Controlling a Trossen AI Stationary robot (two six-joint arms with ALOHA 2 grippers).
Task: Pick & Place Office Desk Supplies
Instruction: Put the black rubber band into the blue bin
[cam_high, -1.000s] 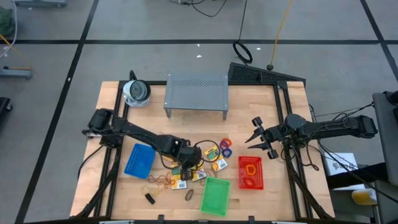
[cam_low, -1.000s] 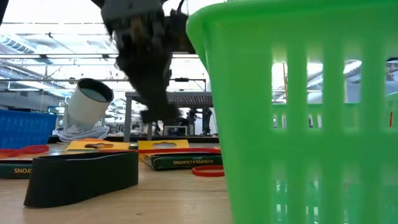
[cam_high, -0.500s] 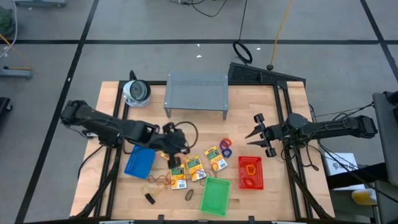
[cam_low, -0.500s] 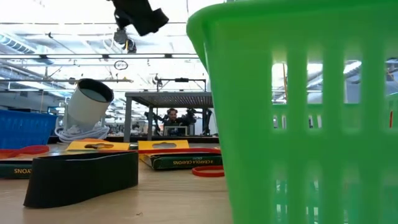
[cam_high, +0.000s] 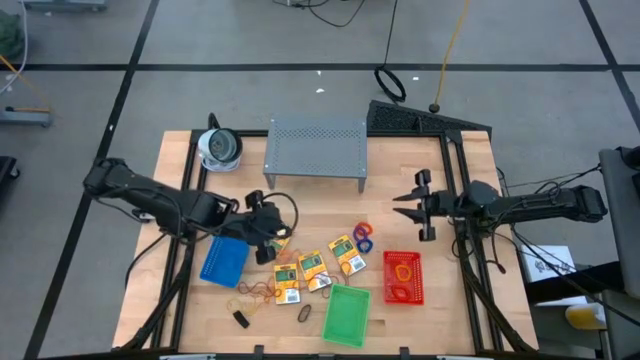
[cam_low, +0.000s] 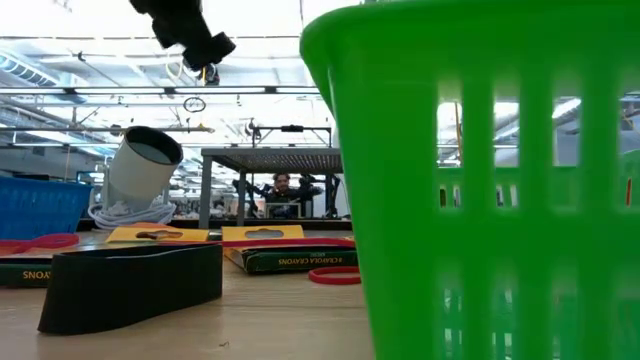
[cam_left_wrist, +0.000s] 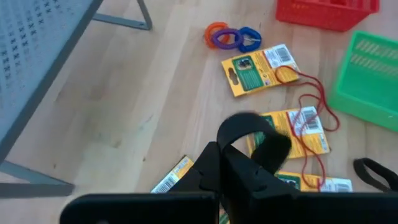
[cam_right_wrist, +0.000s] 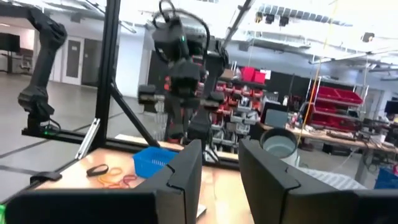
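Four yellow crayon boxes (cam_high: 314, 268) lie flat at lower centre, label up. Orange rubber bands (cam_high: 254, 291) sit at their left, black bands (cam_high: 241, 319) below, coloured loops (cam_high: 362, 236) upper right of the boxes.

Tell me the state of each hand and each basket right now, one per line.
left hand: shut on a black band, above the table.
right hand: open, empty.
red basket: upright, orange loops inside.
green basket: upright, looks empty.
blue basket: upright, looks empty.

Overhead and tabletop-level views, perhaps sharing the green basket (cam_high: 346, 314), close in the latter.
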